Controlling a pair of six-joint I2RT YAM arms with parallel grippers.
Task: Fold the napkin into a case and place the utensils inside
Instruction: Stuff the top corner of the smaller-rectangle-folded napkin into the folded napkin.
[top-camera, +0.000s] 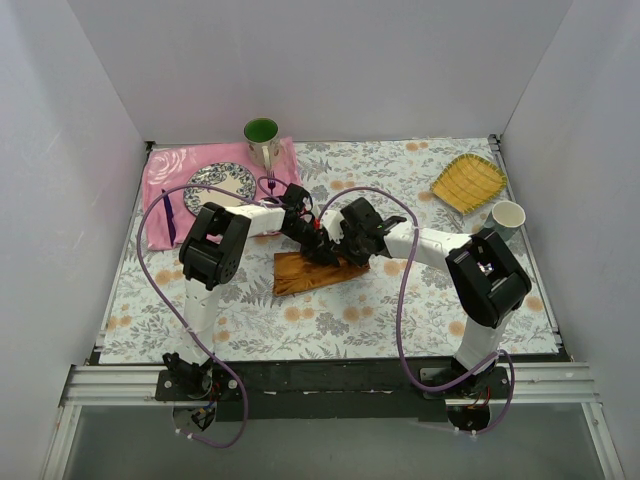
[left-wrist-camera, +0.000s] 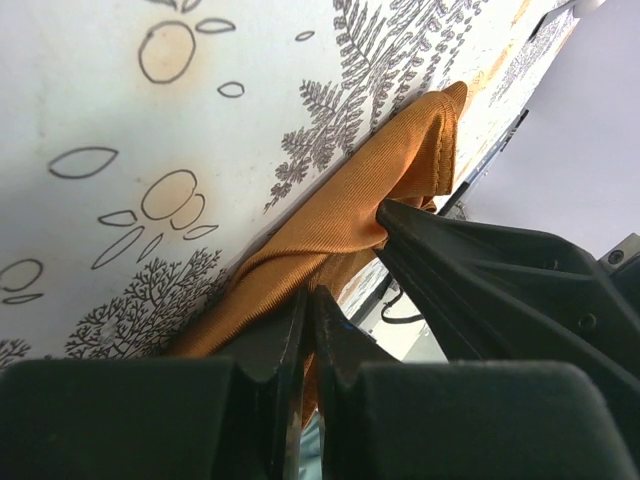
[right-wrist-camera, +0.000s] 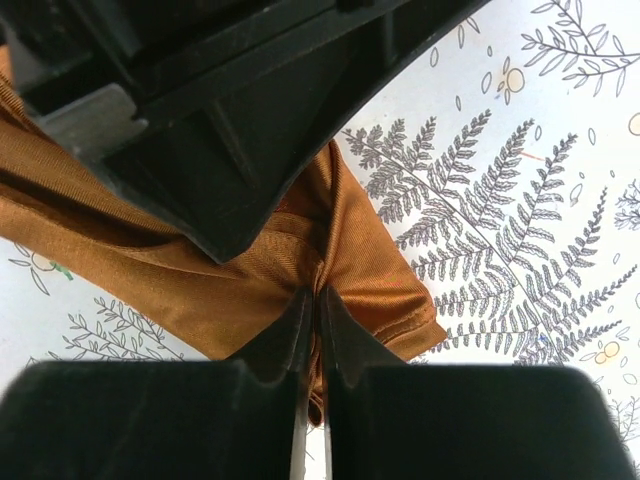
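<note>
Seen from above, the left gripper (top-camera: 320, 246) and right gripper (top-camera: 343, 252) meet almost tip to tip. The napkin (top-camera: 305, 275) lies as a rust-orange strip directly beneath them on the flowered tablecloth (top-camera: 400, 310). That view hides whether either claw has cloth. The wrist cameras show it. The left gripper's fingers (left-wrist-camera: 285, 345) are clenched on a raised fold of the napkin, with the other claw just to its right. The right gripper's fingers (right-wrist-camera: 290, 332) are also pressed together, pinching a ridge of the cloth, and the left claw looms just ahead.
</note>
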